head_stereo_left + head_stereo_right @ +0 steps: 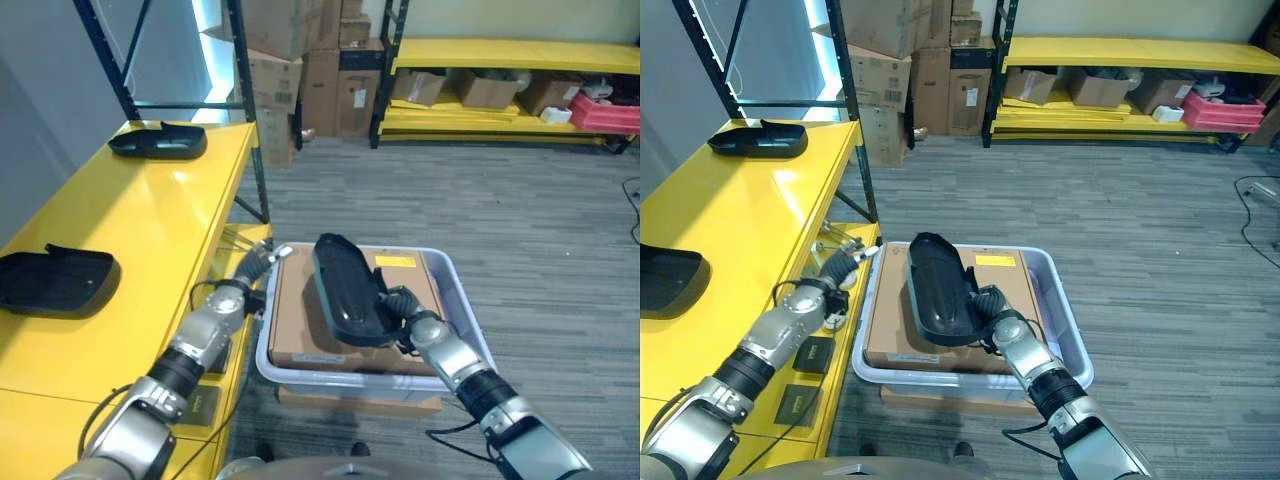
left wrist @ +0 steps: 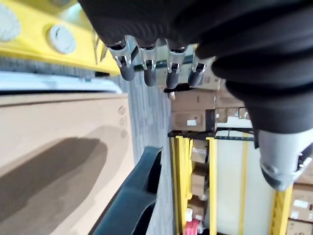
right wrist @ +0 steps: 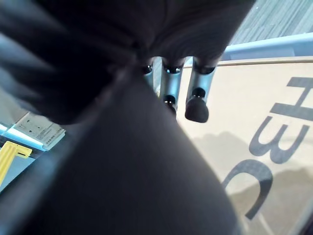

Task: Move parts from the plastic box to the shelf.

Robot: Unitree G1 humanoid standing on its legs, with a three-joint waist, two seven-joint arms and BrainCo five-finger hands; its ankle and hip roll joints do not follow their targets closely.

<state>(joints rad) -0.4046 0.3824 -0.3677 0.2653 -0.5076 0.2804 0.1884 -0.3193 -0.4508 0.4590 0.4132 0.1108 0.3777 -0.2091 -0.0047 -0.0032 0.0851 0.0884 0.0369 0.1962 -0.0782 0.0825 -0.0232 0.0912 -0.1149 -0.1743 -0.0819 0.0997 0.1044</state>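
Note:
A long black plastic part (image 1: 345, 285) tilts up over the grey plastic box (image 1: 462, 300), which has a brown cardboard box (image 1: 300, 325) lying in it. My right hand (image 1: 405, 308) is shut on the part's near end; in the right wrist view its fingers (image 3: 198, 107) curl over the dark part (image 3: 122, 171). My left hand (image 1: 258, 265) hovers open at the box's left rim, beside the yellow shelf (image 1: 150, 220); its fingers (image 2: 146, 73) are straight. Two similar black parts lie on the shelf, one far (image 1: 158, 142) and one near (image 1: 55, 280).
A dark upright post (image 1: 250, 110) stands at the shelf's far right corner. Stacked cardboard boxes (image 1: 300, 60) sit behind it. A yellow rack (image 1: 500, 55) with boxes and a red crate (image 1: 605, 110) lines the back wall. Grey carpet (image 1: 520, 220) lies beyond and right of the box.

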